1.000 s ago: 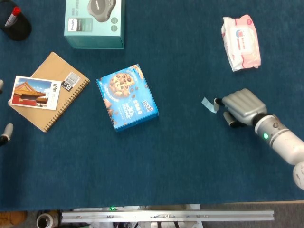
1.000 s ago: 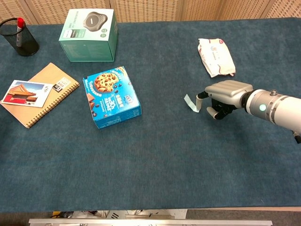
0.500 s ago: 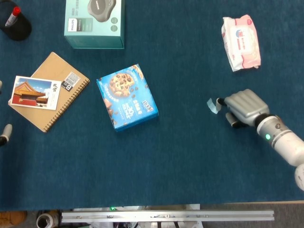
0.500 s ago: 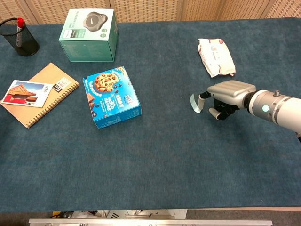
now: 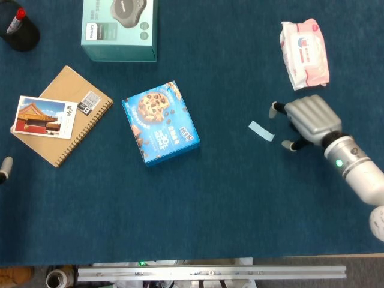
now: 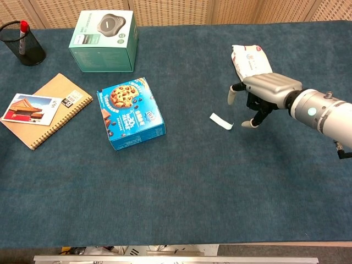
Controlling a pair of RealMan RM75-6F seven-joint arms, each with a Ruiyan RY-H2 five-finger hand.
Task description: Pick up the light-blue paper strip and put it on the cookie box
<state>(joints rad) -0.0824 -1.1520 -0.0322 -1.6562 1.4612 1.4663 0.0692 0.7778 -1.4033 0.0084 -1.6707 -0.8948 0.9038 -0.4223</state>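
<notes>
The light-blue paper strip (image 5: 261, 131) (image 6: 221, 121) lies flat on the blue table cloth, apart from any hand. My right hand (image 5: 306, 120) (image 6: 263, 95) hovers just right of it with fingers spread and nothing in them. The blue cookie box (image 5: 160, 122) (image 6: 130, 113) sits well to the left, near the table's middle. Of my left hand (image 5: 5, 168) only a fingertip shows at the far left edge of the head view; how it is set is hidden.
A pink wet-wipes pack (image 5: 304, 53) (image 6: 252, 66) lies just behind the right hand. A teal carton (image 5: 120, 27) (image 6: 104, 39), a spiral notebook (image 5: 72, 105) (image 6: 55, 104) bearing a postcard, and a black pen cup (image 5: 18, 30) (image 6: 23, 43) stand at the left.
The right hand let go of the strip and opened its fingers, drawing back slightly toward the wipes. The strip now lies flat on the cloth. The left fingertips slid further out of view.
</notes>
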